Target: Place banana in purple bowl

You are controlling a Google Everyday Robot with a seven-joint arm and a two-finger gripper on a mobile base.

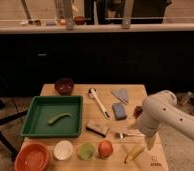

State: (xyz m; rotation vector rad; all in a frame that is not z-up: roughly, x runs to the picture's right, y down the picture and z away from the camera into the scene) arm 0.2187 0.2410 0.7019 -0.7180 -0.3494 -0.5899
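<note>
Gripper (149, 143) hovered just beside the banana (134, 153), front right on the wooden table (140, 93); it was open, not clenched. Purple bowl (64, 86) sat far back left, dark cabinets (90, 60) behind.

yellow banana (134, 153) front rt, by gripper (149, 144), purple bowl (64, 86) upright back left

Wooden worktop (140, 92) before dark cabinet fronts (90, 60), pale counter ledge (140, 27) above, grey floor (185, 159), dim light.
</note>
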